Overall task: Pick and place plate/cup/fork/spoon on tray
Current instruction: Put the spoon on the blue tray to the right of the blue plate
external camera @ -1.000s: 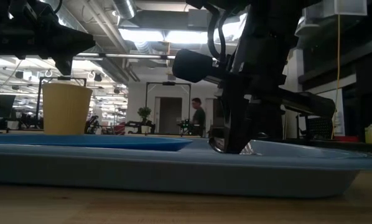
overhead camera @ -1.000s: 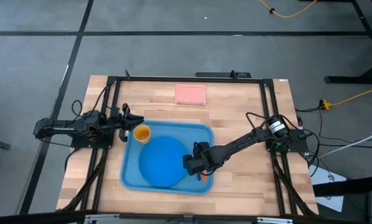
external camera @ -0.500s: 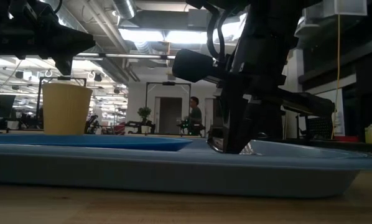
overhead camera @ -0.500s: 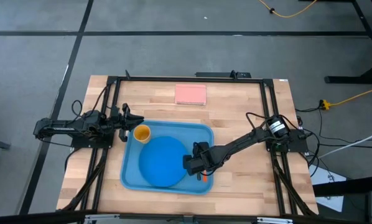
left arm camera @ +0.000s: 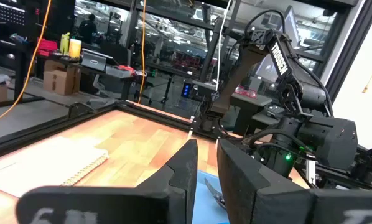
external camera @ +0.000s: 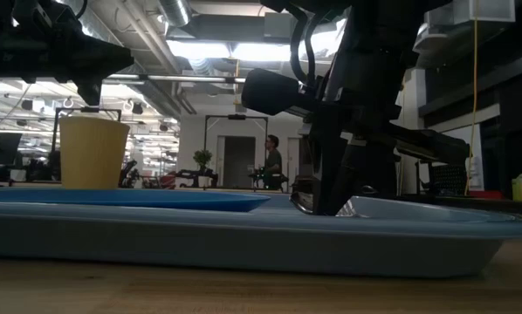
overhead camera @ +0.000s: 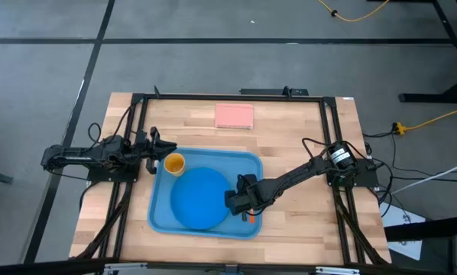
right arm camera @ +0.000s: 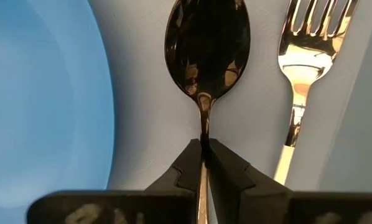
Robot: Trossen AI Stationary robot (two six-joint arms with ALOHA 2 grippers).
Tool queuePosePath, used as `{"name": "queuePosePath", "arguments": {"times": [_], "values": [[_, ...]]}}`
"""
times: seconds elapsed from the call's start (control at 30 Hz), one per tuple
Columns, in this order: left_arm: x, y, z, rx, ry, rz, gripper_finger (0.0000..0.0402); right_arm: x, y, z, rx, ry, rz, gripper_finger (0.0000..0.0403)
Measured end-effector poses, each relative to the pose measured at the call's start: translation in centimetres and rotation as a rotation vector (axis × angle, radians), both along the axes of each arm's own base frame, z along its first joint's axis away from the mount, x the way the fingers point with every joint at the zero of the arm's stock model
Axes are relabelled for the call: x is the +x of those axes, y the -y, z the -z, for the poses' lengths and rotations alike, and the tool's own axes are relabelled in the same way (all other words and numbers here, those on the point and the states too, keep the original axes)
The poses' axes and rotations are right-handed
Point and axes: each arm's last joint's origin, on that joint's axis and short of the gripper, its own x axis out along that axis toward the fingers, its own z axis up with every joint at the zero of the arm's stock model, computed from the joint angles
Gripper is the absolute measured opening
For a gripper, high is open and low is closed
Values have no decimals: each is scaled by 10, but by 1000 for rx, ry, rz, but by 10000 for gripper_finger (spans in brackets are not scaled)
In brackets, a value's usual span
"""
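The light-blue tray [overhead camera: 161,218] lies in the middle of the table. The blue plate [overhead camera: 198,198] lies flat on its floor, and the yellow-orange cup [overhead camera: 173,163] stands upright in its far left corner. My right gripper [overhead camera: 238,201] is low over the tray's right part, shut on the dark spoon [right arm camera: 208,43]. The fork [right arm camera: 307,56] lies on the tray floor beside the spoon, its orange handle [overhead camera: 251,218] toward the near edge. My left gripper [overhead camera: 153,147] waits just left of the cup, empty, its fingers shut but for a narrow slit. My right gripper pinches the spoon's thin handle [right arm camera: 203,134] between its two fingertips, a little behind the bowl. The fingers come steeply from above. The bowl [external camera: 303,206] is down at the level of the tray's floor, between plate and fork; whether it rests there I cannot tell.
A pink pad [overhead camera: 234,115] lies on the wood near the table's far edge. A dark frame runs along the table's edges. A person shows far off in the room behind the table in the low view [external camera: 271,161].
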Motion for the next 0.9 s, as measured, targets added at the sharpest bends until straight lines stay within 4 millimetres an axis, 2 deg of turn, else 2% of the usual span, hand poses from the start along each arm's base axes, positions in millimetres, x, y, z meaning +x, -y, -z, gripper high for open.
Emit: {"name": "queuePosePath", "arguments": {"times": [0.9], "values": [[0,0,0,0,0,0,55,-1,0,0,-1,-7,0,26]]}}
